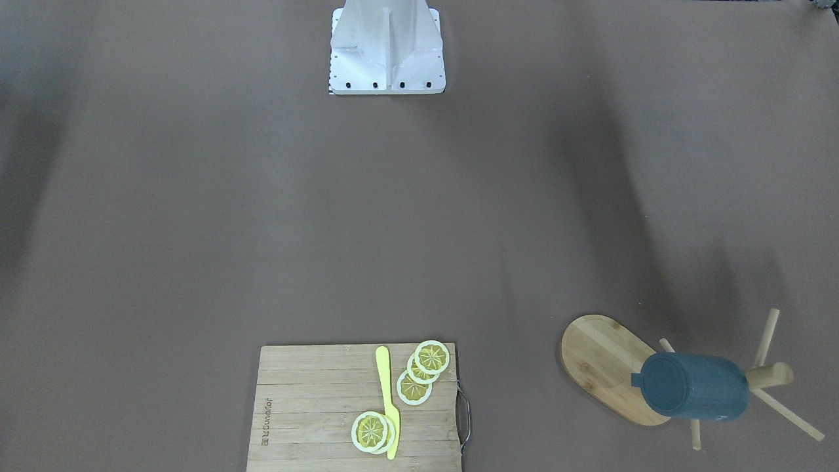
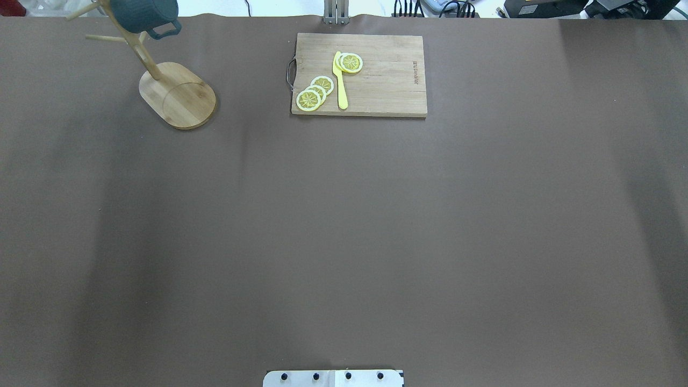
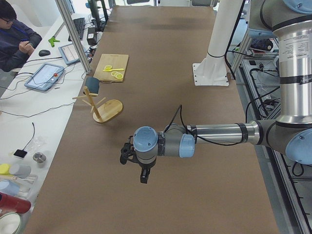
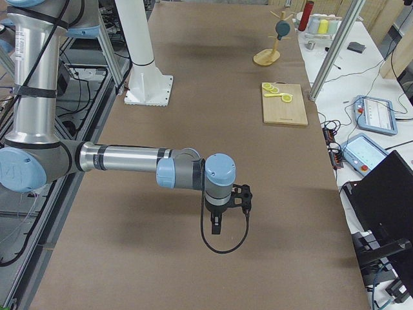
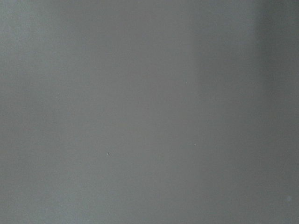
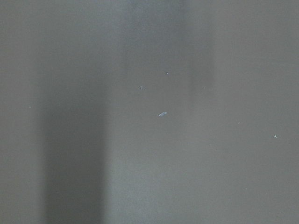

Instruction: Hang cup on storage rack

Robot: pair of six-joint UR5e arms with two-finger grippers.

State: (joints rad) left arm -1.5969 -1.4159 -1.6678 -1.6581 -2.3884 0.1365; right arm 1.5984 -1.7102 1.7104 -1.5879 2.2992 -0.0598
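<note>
The brown counter [image 2: 344, 242] fills the overhead view, where no arm shows. Only the side views catch the arms: the left gripper [image 3: 126, 156] and right gripper [image 4: 243, 197] hover over bare counter, and I cannot tell how far either is open. The cutting board [image 2: 376, 80] lies at twelve o'clock, the storage rack [image 2: 180, 99] at eleven. The cup [image 1: 695, 387] hangs on the rack's upper pegs.

Cup [image 1: 695, 388]: slate-blue, ribbed, hung high on a peg of the storage rack [image 1: 600, 357], clear of the worktop [image 1: 419, 229]; closed bottom showing. Rack: pale bamboo, oval base, upright, far edge, robot's left.
</note>
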